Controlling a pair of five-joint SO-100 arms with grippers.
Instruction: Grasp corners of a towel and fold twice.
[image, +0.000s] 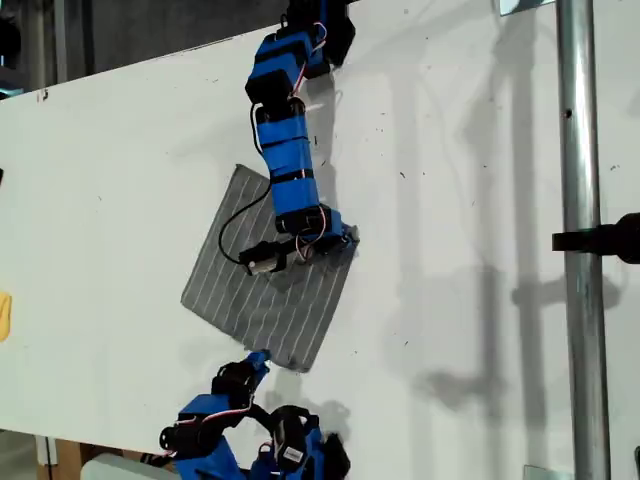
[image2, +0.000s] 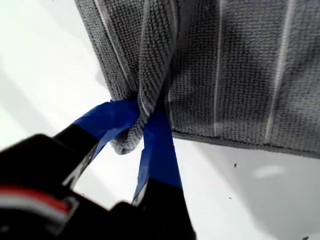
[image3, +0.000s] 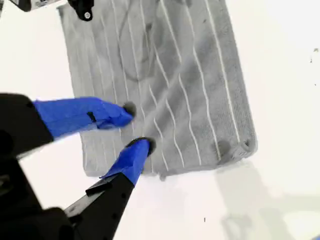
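- The towel (image: 268, 275) lies flat on the white surface (image: 120, 160), near the middle of the exterior view, turned like a diamond.
- My first end effector (image2: 141, 120) is closed on a corner (image2: 127, 142) of the towel; the first wrist view shows the cloth bunched into a ridge between the two blue fingers (image2: 159, 150). In the exterior view this is the arm (image: 288, 150) coming in from 12 o'clock, its tip at the towel's 3 o'clock corner.
- My second end effector (image3: 136, 127) is part open and holds nothing. Its fingertips (image3: 142, 146) sit well above the near edge of the towel, with a gap between them. In the exterior view it (image: 258, 358) waits at 6 o'clock, beside the towel's lowest corner (image: 290, 362).
- The step in hand, as I judge it, is getting the second corner held so both ends can lift together.
- To do it well: bring the second end effector down on the corner itself, not the middle of the edge, and press to the surface before closing so the lower finger slides under the cloth.
- Keep the first grip firm and low meanwhile; pulling early would drag the towel away from the second end effector.
- Lift both evenly, or the fold will come out skewed.
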